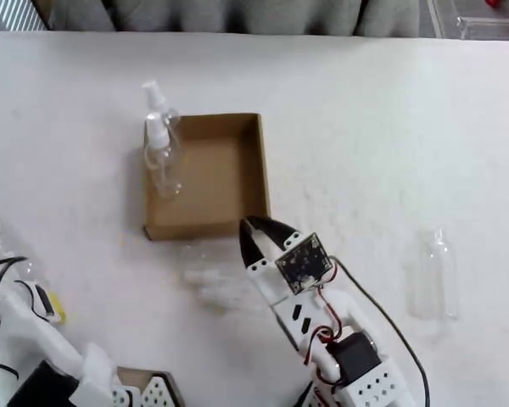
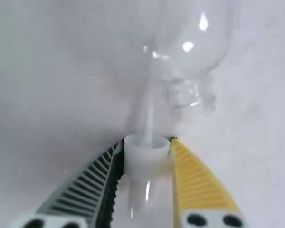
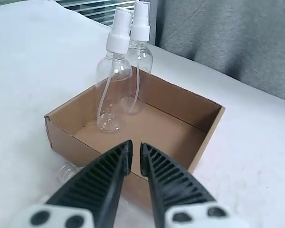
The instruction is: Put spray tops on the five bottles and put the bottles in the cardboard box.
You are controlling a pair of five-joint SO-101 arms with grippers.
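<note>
Cardboard box [image 1: 212, 174] stood in the middle of the worktop [image 1: 365, 127] with two capped bottles [image 3: 113, 83] upright against one wall, so by my reckoning two of five were done. The left end effector [image 2: 146, 145] was clenched on a white spray top [image 2: 143, 159], its dip tube pointing toward the neck of an open bottle [image 2: 190, 52] lying just ahead (whether the tube had entered the neck, I could not tell). The right end effector [image 3: 134, 159] hung by the box's near corner, fingers all but together with nothing between them. Another bare bottle [image 1: 433, 273] lay well apart to the side, and a faint clear one [image 1: 210, 284] lay just in front of the box. The step in hand looked like fitting a third top. Next, the tube would need lining up with the neck and the collar seating down, probably with the empty arm steadying the bottle so it could not roll.
</note>
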